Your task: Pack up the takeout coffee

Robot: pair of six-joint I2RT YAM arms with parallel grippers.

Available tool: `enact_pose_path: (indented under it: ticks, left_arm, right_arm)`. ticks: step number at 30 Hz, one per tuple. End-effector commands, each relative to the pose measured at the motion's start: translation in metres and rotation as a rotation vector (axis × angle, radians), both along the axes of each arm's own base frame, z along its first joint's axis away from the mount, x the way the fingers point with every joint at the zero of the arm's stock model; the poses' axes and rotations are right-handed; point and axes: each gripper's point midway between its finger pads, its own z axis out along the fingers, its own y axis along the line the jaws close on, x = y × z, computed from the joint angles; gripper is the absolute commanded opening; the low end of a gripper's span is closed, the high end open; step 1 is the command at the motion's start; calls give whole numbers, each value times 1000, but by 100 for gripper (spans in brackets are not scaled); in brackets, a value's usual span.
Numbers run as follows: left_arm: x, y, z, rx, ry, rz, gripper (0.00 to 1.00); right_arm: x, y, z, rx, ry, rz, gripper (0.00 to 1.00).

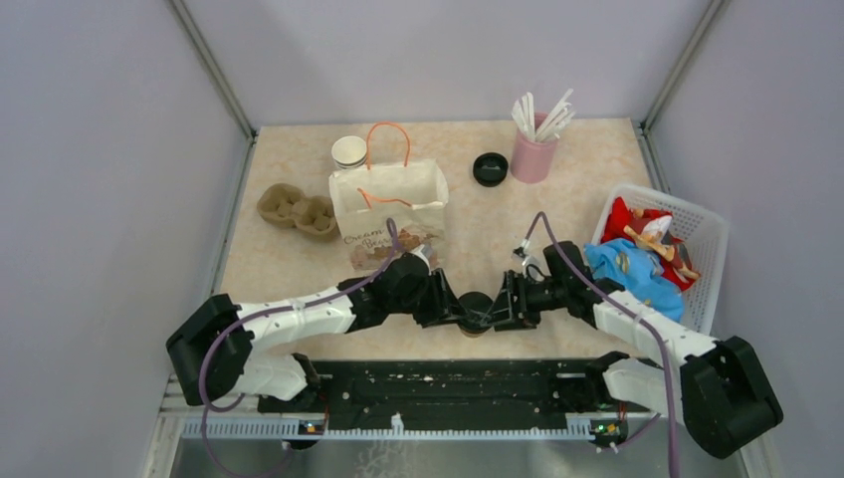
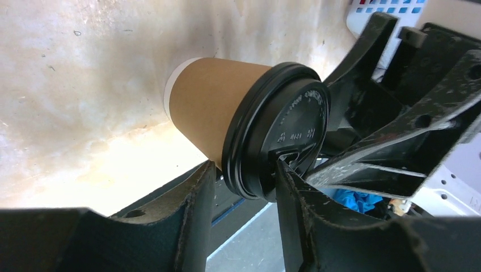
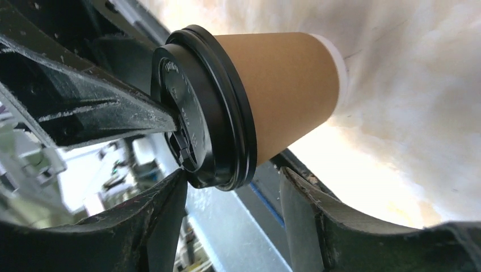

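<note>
Takeout coffee (image 1: 476,304) stands upright near the table's (image 1: 557,229) front edge, between both arms. Left gripper (image 2: 245,182) sits half-spread across the lid rim, grip unclear. Right gripper (image 3: 232,187) is spread, with a gap beside the cup wall. Best: one closes squarely under the rim and the other backs off before lifting toward the paper bag (image 1: 390,204).

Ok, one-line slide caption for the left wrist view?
Takeout coffee standing on the table, black lid between the jaws of the left gripper, right gripper opposite.
</note>
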Motion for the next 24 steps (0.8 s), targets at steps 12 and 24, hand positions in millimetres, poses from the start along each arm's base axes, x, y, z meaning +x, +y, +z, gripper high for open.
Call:
enact_pose_path:
  ticks: [12,24]
  left_arm:
    - [7,0,43,15,-132,-71,70]
    - [-8,39,82,-61,-228,-19,80]
  right_arm:
    - [30,-36,50,-359,-204,-22,83]
    - [24,-10,58,-670,-353,117,93]
